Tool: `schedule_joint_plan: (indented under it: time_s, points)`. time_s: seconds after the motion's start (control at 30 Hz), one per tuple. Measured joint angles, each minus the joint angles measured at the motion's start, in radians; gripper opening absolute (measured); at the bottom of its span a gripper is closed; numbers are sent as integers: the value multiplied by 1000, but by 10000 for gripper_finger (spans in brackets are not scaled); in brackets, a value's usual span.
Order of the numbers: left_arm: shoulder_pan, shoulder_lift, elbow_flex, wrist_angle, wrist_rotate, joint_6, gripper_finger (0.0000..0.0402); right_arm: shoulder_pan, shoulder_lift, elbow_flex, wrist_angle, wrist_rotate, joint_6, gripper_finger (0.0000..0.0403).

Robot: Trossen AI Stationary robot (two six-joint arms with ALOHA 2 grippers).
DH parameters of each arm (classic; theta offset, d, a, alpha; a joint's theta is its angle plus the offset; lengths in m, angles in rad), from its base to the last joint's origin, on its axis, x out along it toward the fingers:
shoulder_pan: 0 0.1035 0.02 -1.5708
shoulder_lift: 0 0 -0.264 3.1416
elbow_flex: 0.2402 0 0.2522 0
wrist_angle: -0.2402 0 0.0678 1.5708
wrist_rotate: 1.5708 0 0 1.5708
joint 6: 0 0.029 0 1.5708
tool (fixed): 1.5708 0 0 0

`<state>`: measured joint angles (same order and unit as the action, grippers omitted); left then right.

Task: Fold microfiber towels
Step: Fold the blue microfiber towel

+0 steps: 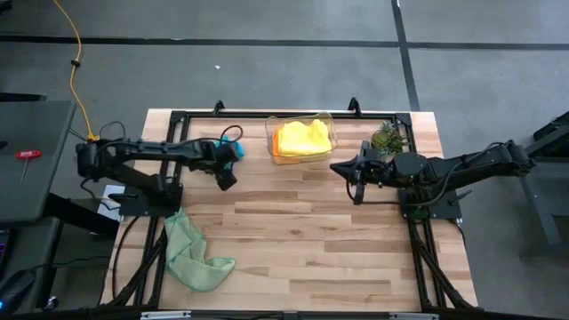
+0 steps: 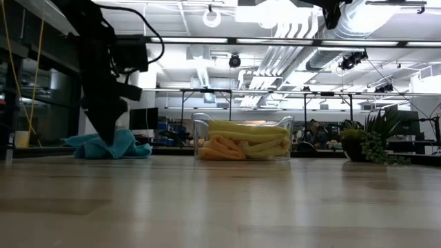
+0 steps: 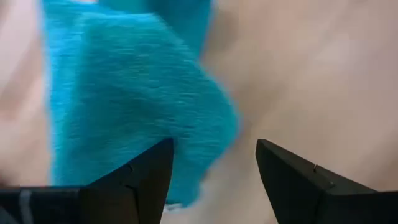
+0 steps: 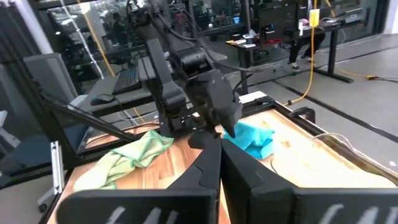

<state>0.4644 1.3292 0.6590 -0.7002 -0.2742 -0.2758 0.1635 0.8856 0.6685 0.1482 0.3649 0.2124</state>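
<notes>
Near table's far left edge, left gripper (image 1: 228, 178) seen partly open over teal towel (image 1: 234, 148), nothing held. Right gripper (image 4: 217, 163) pressed closed, empty, hung beside potted plant (image 1: 388, 138).

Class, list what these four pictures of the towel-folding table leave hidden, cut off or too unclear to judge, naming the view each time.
- Teal towel, high view: mostly covered by the left gripper; whether it is folded cannot be told.
- Same towel, left wrist view: blurred and cut by the top edge.
- Towels in the clear bin, low view: bunched yellow and orange; their number is unclear.
- Light green towel: absent from the low view.
- Right gripper, low view: only partly in frame at the top.
</notes>
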Motion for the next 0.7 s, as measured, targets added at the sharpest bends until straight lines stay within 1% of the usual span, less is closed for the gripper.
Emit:
schedule_joint_plan:
  time_s: [0.1, 0.3, 0.4, 0.47, 0.57, 0.63, 0.7]
  points:
    - [2, 28, 0, -4, -82, 7, 219, 0, 0, 0, 0, 13, 16, 0]
    - [3, 91, 0, 5, -158, 90, 218, 0, 0, 0, 0, 17, 16, 0]
    - [3, 122, 0, 40, -217, 128, 218, 0, 0, 0, 0, 19, 38, 0]
    - [3, 138, 0, 69, -236, 159, 211, 0, 0, 0, 0, 19, 56, 0]
    - [3, 154, 0, 107, -245, 207, 177, 0, 0, 0, 0, 19, 69, 0]
    - [2, 155, 0, 110, -247, 225, 137, 0, 0, 0, 0, 19, 76, 0]
    - [2, 148, 0, 106, -246, 228, 86, 0, 0, 0, 0, 19, 76, 0]
